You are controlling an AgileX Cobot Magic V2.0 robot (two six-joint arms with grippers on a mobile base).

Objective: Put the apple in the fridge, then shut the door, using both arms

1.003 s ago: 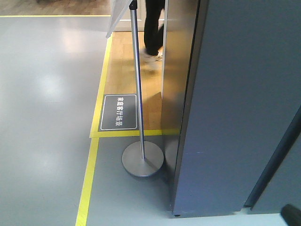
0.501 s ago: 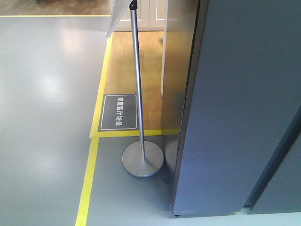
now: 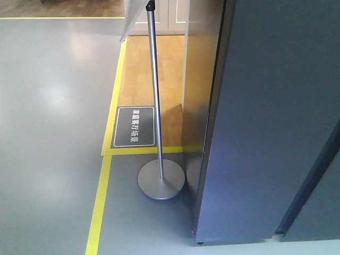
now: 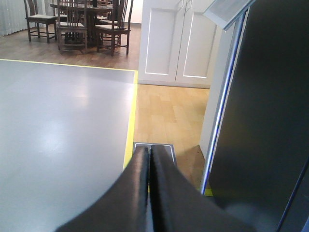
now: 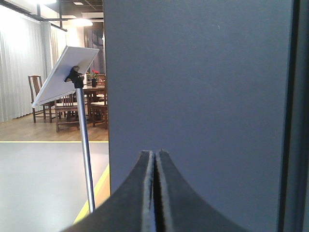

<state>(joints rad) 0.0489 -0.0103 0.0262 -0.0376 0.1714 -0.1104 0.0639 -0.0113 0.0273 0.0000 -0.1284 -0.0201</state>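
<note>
Grey polished floor (image 3: 48, 133) fills the near ground, edged by a strip of yellow tape (image 3: 98, 207) that turns a corner around a patch of light wooden flooring (image 3: 170, 69). Closest in the wrist views, the left end effector (image 4: 148, 159) has its two dark curved fingers pressed together with nothing between them, and the right end effector (image 5: 155, 166) is likewise closed on nothing, facing a flat dark-grey panel. That panel belongs to the tall dark-grey fridge (image 3: 265, 122), which stands on the right of the front view with its door (image 3: 324, 175) shut or nearly shut against it; the seam shows as a dark slanted line. The apple shows in no view, so its place cannot be told. Just beside the fridge's left corner stands a slim metal sign stand with a round disc base (image 3: 161, 182) and a tilted white board (image 5: 65, 72) at its top. A dark floor sign with white characters (image 3: 135, 126) lies beyond the base. Farther off are white panelled cabinet doors (image 4: 176, 41) and, farthest, dark wooden dining chairs (image 4: 72, 21) around a table.
</note>
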